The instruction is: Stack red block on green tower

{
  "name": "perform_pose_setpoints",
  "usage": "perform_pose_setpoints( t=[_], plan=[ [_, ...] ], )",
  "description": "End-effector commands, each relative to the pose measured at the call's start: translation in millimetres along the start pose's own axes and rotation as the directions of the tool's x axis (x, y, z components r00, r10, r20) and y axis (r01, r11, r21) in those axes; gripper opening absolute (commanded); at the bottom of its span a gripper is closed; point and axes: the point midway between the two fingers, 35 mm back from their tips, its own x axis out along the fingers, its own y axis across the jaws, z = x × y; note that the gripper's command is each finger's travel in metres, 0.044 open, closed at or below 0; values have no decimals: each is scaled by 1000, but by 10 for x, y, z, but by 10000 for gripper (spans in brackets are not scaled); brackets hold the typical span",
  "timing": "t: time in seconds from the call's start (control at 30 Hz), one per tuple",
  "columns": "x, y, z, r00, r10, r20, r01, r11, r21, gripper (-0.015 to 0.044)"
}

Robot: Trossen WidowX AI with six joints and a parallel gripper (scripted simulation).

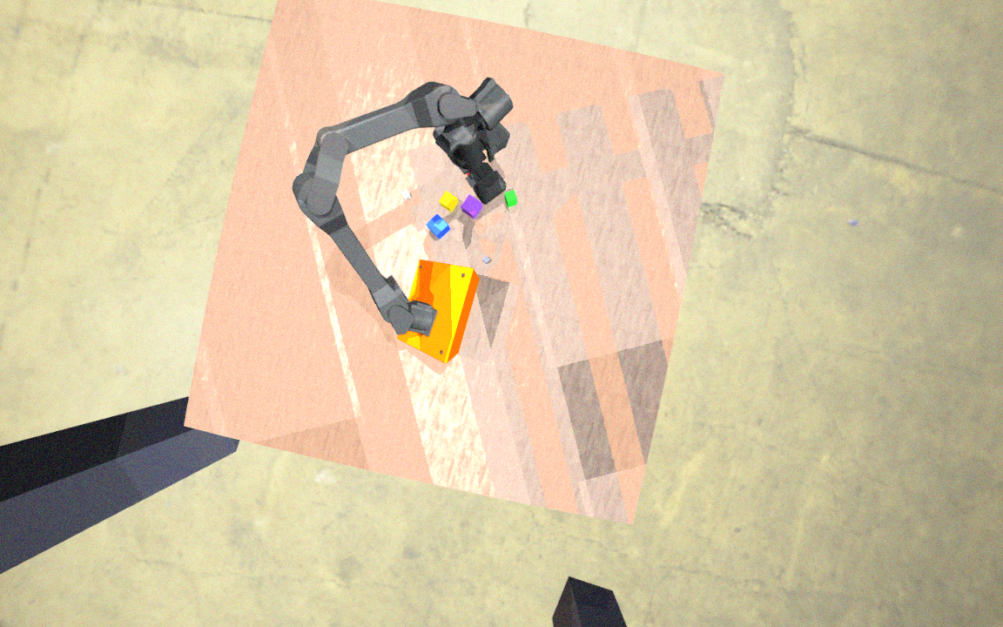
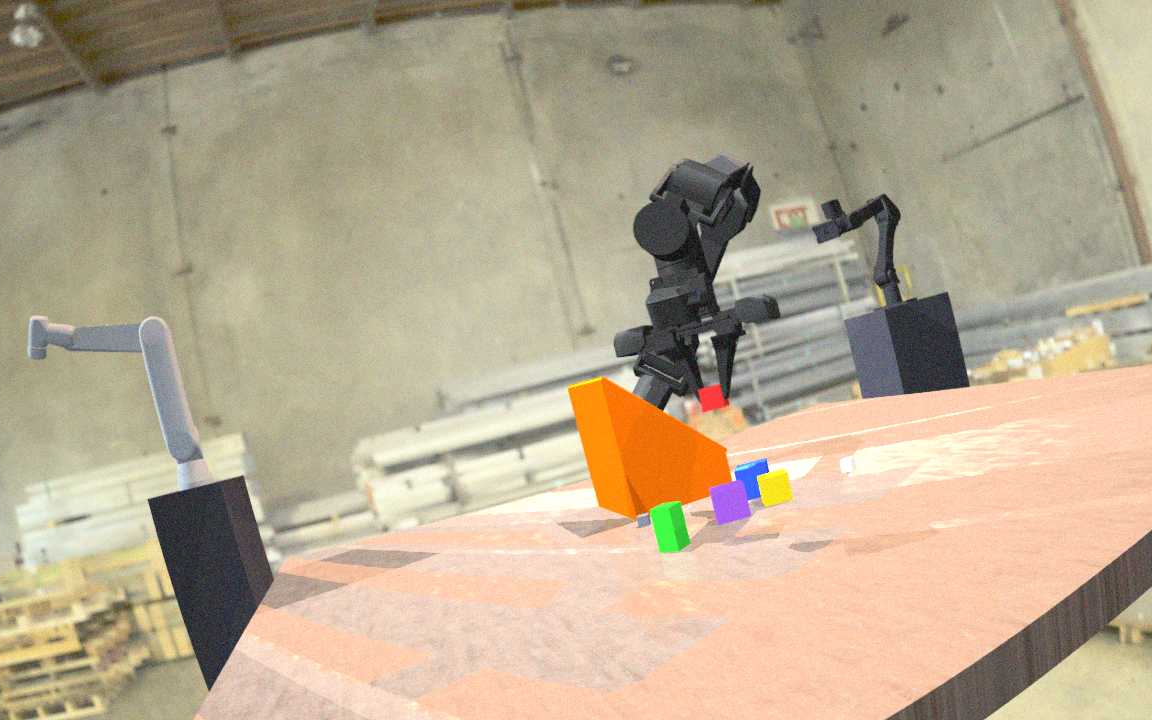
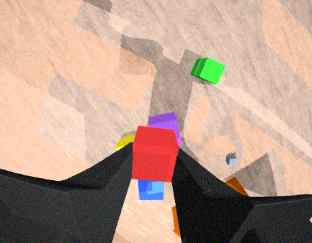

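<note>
My gripper is shut on the red block and holds it in the air, well above the table. The green tower stands upright on the table and is made of stacked green blocks. In the wrist view it is ahead and to the right of the red block, clearly apart from it. In the top view the arm hides nearly all of the red block.
Purple, yellow and blue blocks lie beneath or near the held block. A small grey cube and the orange wedge are nearby. A small white cube lies farther off.
</note>
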Motion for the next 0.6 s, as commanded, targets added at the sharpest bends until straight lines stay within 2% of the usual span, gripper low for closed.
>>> perform_pose_setpoints(
  t=[0.0, 0.57],
  plan=[
    [46, -140, 148, 1000, -3, -10, 3, 1000, 4, 0],
    [217, -634, 586, 999, 7, -31, -7, 1000, -1, 0]
  ],
)
